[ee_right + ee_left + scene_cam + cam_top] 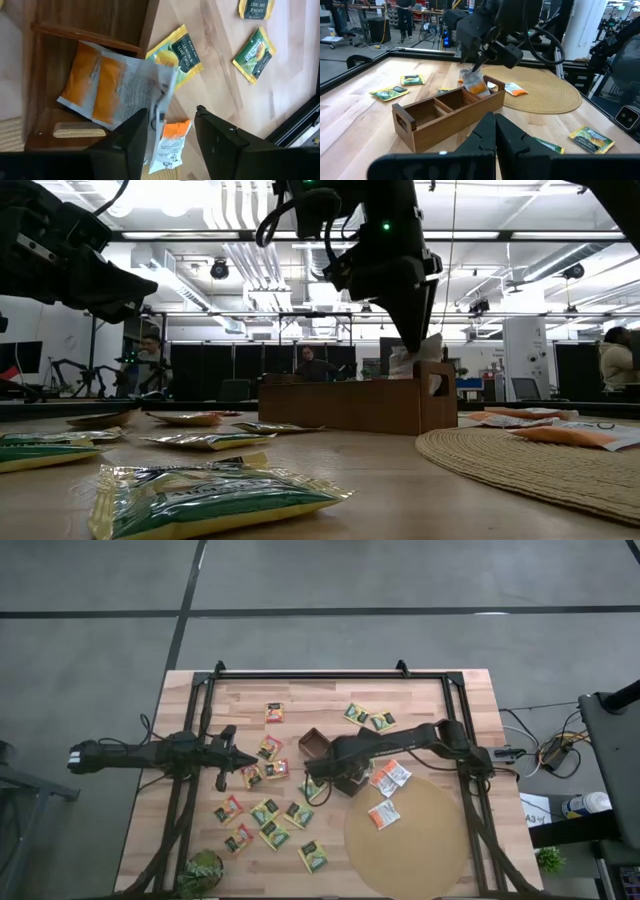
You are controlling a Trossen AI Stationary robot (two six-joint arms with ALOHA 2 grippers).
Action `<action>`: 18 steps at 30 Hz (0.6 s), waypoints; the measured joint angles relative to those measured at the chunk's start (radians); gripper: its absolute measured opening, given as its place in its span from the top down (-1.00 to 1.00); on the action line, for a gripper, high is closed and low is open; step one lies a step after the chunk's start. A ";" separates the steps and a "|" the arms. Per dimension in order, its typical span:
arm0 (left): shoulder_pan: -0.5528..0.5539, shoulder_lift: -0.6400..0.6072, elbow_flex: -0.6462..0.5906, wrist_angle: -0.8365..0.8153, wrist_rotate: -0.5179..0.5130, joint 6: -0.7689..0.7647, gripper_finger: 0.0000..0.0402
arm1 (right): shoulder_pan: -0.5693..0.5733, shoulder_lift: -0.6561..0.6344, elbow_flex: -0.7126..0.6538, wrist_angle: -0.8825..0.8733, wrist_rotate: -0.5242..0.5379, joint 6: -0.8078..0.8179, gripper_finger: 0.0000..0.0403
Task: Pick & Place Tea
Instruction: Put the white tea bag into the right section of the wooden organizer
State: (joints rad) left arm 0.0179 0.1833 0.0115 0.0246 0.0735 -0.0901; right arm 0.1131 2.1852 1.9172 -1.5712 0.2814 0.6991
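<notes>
A white-and-orange sachet (pixel 120 87) is being released into the end compartment of the box (pixel 445 112) by the right end effector (pixel 172 130), fingers apart; withdrawal upward is called for next, it is judged.

Wooden box (pixel 327 762) largely hidden under the right arm from above; sachet print (pixel 205 498) blurred.

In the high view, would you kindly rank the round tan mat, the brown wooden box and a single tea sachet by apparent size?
1. Round tan mat, clearly the largest.
2. Brown wooden box, partly hidden under the right arm.
3. Tea sachet, the smallest.
</notes>
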 joint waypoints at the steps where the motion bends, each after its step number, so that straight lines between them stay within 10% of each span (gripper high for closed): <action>1: 0.000 0.000 0.000 0.000 0.000 0.000 1.00 | 0.000 -0.001 0.004 0.000 -0.002 0.000 0.20; 18: 0.000 0.000 0.000 0.000 0.000 0.000 1.00 | 0.000 -0.054 -0.012 0.012 -0.038 0.022 0.30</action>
State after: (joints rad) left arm 0.0181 0.1833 0.0116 0.0246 0.0734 -0.0902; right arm 0.1127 2.1316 1.9055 -1.5596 0.2438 0.7212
